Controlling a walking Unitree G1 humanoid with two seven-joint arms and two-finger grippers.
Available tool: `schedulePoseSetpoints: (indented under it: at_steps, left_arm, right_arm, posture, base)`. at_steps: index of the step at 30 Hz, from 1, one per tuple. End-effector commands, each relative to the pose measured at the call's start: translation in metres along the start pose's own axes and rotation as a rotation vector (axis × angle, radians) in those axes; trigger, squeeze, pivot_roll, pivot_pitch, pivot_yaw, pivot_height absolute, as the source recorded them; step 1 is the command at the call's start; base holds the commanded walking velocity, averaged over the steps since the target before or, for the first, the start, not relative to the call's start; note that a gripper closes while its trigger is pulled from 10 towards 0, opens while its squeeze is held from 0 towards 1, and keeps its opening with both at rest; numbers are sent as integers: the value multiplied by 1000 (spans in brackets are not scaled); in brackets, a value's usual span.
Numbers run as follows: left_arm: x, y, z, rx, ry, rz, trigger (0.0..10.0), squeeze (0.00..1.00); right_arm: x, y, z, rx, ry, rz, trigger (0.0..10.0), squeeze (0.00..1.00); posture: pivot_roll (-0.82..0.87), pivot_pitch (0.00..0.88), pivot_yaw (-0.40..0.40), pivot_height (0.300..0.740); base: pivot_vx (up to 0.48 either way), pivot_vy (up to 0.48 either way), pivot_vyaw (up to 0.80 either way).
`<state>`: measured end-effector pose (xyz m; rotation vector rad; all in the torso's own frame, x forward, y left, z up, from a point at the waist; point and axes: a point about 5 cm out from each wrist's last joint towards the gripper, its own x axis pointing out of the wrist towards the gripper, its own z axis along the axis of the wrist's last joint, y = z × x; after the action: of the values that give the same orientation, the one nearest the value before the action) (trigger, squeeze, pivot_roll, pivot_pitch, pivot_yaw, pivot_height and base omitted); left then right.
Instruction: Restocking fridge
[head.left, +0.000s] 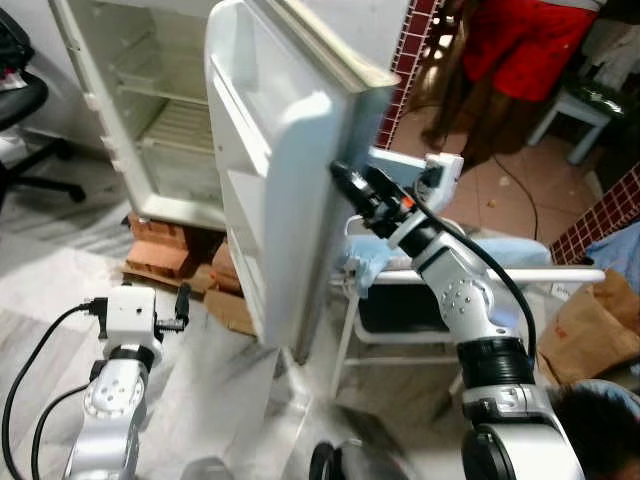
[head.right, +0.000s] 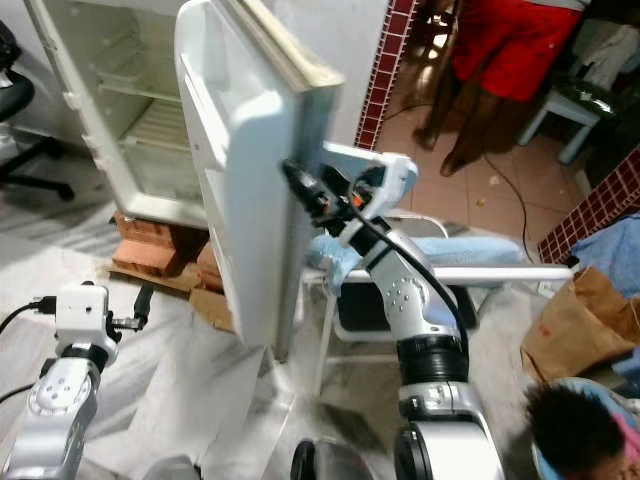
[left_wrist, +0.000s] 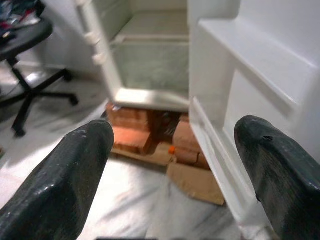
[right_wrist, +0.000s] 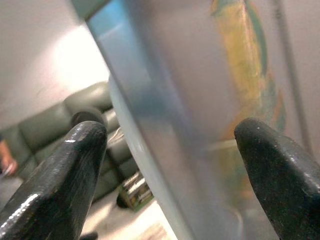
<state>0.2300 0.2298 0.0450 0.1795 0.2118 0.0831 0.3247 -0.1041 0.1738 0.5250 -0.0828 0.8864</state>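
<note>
Right claw (head.left: 340, 175) spread wide against the outer edge of the tall white fridge door (head.left: 265, 180), swung open. Left claw (head.left: 182, 305) low, near left, parted, empty. White wire shelves (head.left: 185, 125) far inside bare; restocking not started.

A white fridge (head.left: 150, 110) stands at the far left of the scene with its door (head.left: 275, 190) swung wide open toward the robot. The cabinet interior looks bare, with white shelves and a wire-like rack visible inside. The door's inner side faces left and carries moulded white shelves that also look bare. The door's outer edge points toward the near right, its top rim beige and worn. The fridge sits raised on reddish bricks (head.left: 160, 255), with flattened cardboard (head.left: 230, 305) lying beside them on the floor.
</note>
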Motion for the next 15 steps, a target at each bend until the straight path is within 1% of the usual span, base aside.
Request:
schedulePoseSetpoints:
  at_steps: [1, 2, 3, 5, 6, 7, 8, 9, 10, 11, 12, 13, 15]
  left_arm:
    - [-3, 0, -2, 3, 14, -9, 10000, 0]
    - [-3, 0, -2, 4, 15, -12, 10000, 0]
    - [-3, 0, -2, 4, 15, -14, 10000, 0]
    - [-3, 0, -2, 4, 16, -15, 10000, 0]
    - [-3, 0, -2, 4, 16, -17, 10000, 0]
    - [-3, 0, -2, 4, 16, -18, 10000, 0]
    - [-4, 0, -3, 3, 18, -19, 10000, 0]
    - [-4, 0, -3, 3, 18, -19, 10000, 0]
    - [-4, 0, -3, 3, 18, -19, 10000, 0]
    - [-4, -1, -3, 3, 20, -20, 10000, 0]
    - [-4, -1, -4, 4, 23, -20, 10000, 0]
    - [-5, -2, -5, 9, 26, -16, 10000, 0]
    - [-6, -2, -5, 13, 25, -16, 10000, 0]
  right_arm:
    - [-11, -6, 0, -22, 14, -24, 10000, 0]
    - [-18, -15, -2, -51, 27, -85, 10000, 0]
    - [-24, -21, -3, -74, 37, -124, 10000, 0]
    - [-31, -27, -4, -73, 43, -177, 10000, 0]
    - [-39, -36, -8, -86, 61, -257, 10000, 0]
    - [-43, -38, -11, -98, 78, -289, 10000, 0]
    - [-50, -42, -17, -134, 109, -342, 10000, 0]
    - [-53, -44, -20, -156, 119, -376, 10000, 0]
    - [-53, -44, -20, -156, 119, -376, 10000, 0]
    - [-56, -44, -22, -164, 122, -404, 10000, 0]
    - [-59, -45, -24, -182, 115, -449, 10000, 0]
    - [-65, -48, -28, -220, 100, -559, 10000, 0]
    - [-69, -49, -31, -254, 83, -638, 10000, 0]
  posture:
    - [110, 46, -110, 740]
    - [108, 46, -108, 740]
    - [105, 46, -105, 740]
    - [105, 46, -105, 740]
    - [102, 44, -102, 740]
    - [100, 44, -100, 740]
    - [100, 44, -100, 740]
    - [99, 43, -99, 740]
    - [99, 43, -99, 740]
    - [96, 42, -98, 740]
    - [95, 41, -97, 740]
    - [92, 37, -97, 740]
    - [88, 34, -99, 740]
  base:
    - [0, 0, 0]
    - [0, 0, 0]
    - [0, 0, 0]
    - [0, 0, 0]
    - [0, 0, 0]
    - [0, 0, 0]
    - [0, 0, 0]
    - [0, 0, 0]
    - [0, 0, 0]
    - [0, 0, 0]
    - [0, 0, 0]
    - [0, 0, 0]
    - [0, 0, 0]
